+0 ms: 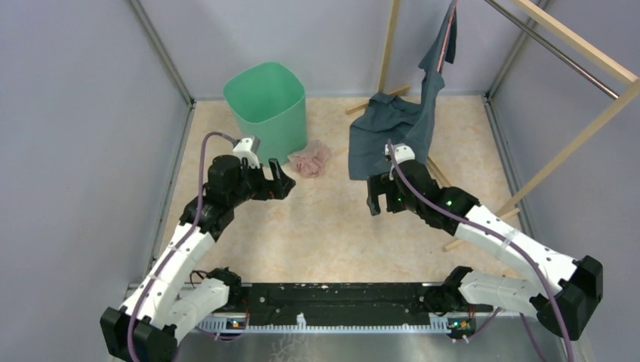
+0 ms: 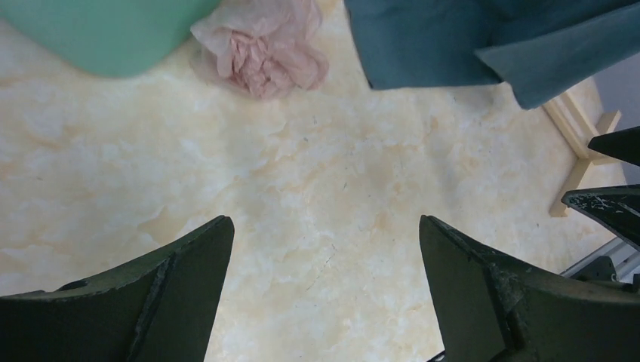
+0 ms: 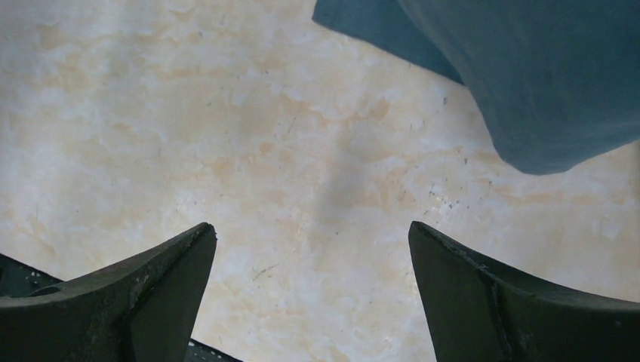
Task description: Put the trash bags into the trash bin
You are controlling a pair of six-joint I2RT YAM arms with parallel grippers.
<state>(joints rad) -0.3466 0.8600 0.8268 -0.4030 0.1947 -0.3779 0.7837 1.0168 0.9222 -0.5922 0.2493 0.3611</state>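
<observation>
Both arms are out over the bench (image 1: pixel 324 226) and nothing is in hand: the left tool (image 1: pixel 281 179) hangs with its jaws spread as wide as they go, empty over bare marbled surface, and the right tool (image 1: pixel 374 200) is just as wide and just as empty. The trash bag (image 1: pixel 311 160) lies in a pale-pink crumple on the bench, tucked against the foot of the mint-green trash bin (image 1: pixel 266 105), which stands upright at the back with its mouth open and, as far as I can see, nothing in it. So this reads to me as the reach, with the pick-up not yet made. The left tool is the nearer one (the bag sits just ahead of it in its own wrist view), and I'd say its next move is to go forward, come down over the crumple, pinch a good fold of film, then lift high enough to clear the rim. Watch the neighbours: the bin wall touches the bag on one side and could get shoved, and the dark blue-grey garment (image 1: pixel 385 136), draped from a wooden rack (image 1: pixel 558 151), spills onto the bench near the other side, close by the right tool.
</observation>
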